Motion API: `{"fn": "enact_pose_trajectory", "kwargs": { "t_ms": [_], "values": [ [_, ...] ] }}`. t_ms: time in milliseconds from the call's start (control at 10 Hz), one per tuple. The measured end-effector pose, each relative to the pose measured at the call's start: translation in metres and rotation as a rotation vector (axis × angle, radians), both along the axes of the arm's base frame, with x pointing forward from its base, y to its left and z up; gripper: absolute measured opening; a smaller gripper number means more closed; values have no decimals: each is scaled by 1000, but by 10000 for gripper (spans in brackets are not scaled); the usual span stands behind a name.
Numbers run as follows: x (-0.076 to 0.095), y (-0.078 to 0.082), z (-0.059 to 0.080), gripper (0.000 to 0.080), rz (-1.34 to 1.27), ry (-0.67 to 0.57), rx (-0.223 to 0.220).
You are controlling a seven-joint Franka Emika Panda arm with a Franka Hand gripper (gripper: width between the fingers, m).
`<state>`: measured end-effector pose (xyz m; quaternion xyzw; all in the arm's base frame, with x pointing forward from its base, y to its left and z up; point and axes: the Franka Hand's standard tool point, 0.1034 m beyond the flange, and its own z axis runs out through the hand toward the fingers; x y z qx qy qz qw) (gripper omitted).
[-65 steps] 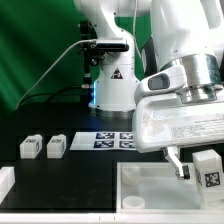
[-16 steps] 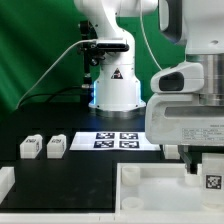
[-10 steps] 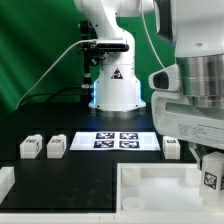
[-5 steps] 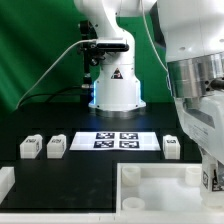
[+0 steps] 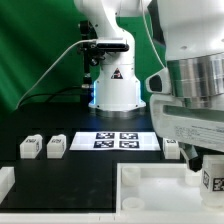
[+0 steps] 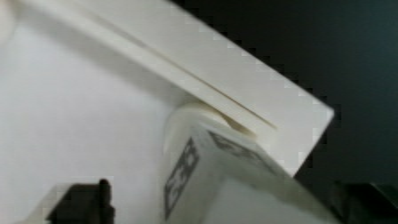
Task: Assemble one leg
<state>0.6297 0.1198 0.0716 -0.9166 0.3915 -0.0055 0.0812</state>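
Observation:
A leg (image 5: 212,181) with a square marker tag stands upright in the near corner of the white tabletop (image 5: 150,190), at the exterior view's right. My gripper (image 5: 209,170) is down around its top. In the wrist view the leg (image 6: 222,165) fills the middle between the jaws. One dark finger (image 6: 80,202) shows with a gap between it and the leg, so the gripper (image 6: 214,208) looks open. The other finger is hidden. Two more legs (image 5: 30,147) (image 5: 56,146) lie at the left. Another leg (image 5: 172,148) lies behind the tabletop.
The marker board (image 5: 120,139) lies in the middle of the black table. The robot base (image 5: 112,85) stands behind it. A white piece (image 5: 5,182) sits at the front left edge. The tabletop's raised rim (image 6: 231,85) runs beside the leg.
The leg already stood upright in the tabletop corner. The wrist turned over it and has now turned back. The other legs have not moved.

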Motion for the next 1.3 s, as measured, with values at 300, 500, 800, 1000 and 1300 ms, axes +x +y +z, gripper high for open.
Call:
{"fn": "enact_pose_trajectory", "kwargs": {
  "t_ms": [300,500,800,1000,1300],
  "values": [
    [0,-2,-1,648,189,-27,-14],
    [-2,-1,1,649,628,-59,-101],
    [-2,-2,1,484,683,-63,-110],
    [-2,1,1,292,497,-44,-87],
    [-2,1,1,291,173,-7,-54]
  ]
}}
